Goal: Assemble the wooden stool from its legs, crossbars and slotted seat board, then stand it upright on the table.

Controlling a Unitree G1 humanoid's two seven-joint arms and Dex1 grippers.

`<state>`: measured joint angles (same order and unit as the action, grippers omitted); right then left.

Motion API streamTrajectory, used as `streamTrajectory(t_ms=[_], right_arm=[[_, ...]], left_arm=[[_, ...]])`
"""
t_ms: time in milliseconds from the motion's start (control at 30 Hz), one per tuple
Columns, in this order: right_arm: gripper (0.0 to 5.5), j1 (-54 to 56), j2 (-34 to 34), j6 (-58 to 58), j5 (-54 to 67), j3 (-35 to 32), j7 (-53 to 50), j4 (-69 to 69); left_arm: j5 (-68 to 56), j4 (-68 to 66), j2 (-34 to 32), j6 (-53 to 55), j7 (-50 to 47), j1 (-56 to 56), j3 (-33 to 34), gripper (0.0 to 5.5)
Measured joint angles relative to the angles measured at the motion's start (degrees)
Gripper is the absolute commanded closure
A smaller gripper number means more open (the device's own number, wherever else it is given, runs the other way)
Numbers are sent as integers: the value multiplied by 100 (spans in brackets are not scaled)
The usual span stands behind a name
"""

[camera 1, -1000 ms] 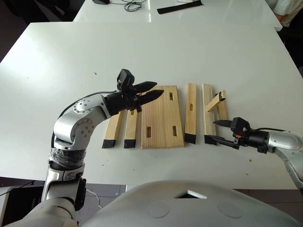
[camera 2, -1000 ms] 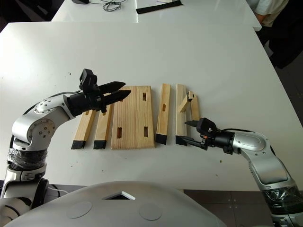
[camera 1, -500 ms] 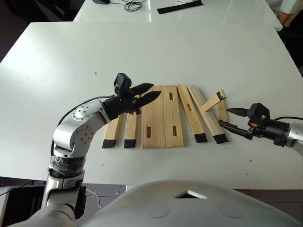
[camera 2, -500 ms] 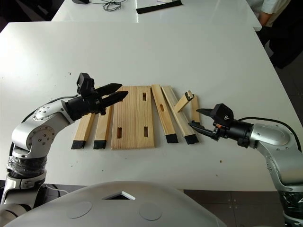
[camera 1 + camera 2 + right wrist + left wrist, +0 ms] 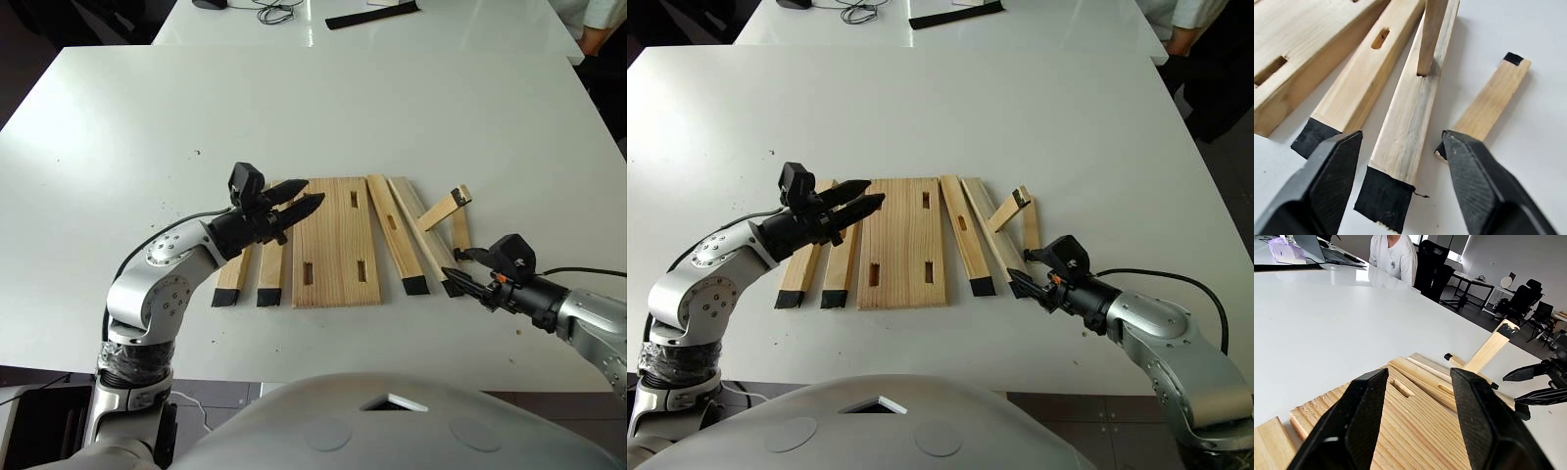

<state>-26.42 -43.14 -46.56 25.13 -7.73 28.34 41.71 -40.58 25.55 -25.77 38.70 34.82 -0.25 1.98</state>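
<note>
seat board (image 5: pixel 333 240): flat on the table (image 5: pixel 392 108), slots up.
left end effector (image 5: pixel 306 201): released, hovering over the board's far left corner.
right end effector (image 5: pixel 451 263): released, at the rightmost leg's (image 5: pixel 1405 122) near black tip.
grasp: centre that tip between the jaws, then clench; mind the propped crossbar (image 5: pixel 446 208).

One slotted board (image 5: pixel 336 242) lies on the desk (image 5: pixel 294 108). There are four black-tipped legs: two left legs (image 5: pixel 271 272) just beside the board on one side, and two right legs (image 5: pixel 395 233) just beside it on the other. There are two crossbars beyond the right legs: a tilted crossbar (image 5: pixel 444 209) rising from the outer leg, and a flat crossbar (image 5: pixel 458 235).
</note>
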Motion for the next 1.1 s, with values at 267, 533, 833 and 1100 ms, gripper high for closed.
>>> streamTrajectory(t_ms=[267,533,833,1100], right_arm=[[250,-25,375,184,-408,446,-228,-221],[250,100,756,429,-623,619,-352,-702],[337,207,952,707,-790,702,-395,-912],[340,269,1015,822,-869,729,-393,-1002]], left_arm=[[0,-150,-42,3,67,-207,-13,314],[20,-290,-67,9,134,-347,-97,314],[104,-362,-75,10,139,-410,-136,314],[139,-391,-73,9,142,-494,-138,314]])
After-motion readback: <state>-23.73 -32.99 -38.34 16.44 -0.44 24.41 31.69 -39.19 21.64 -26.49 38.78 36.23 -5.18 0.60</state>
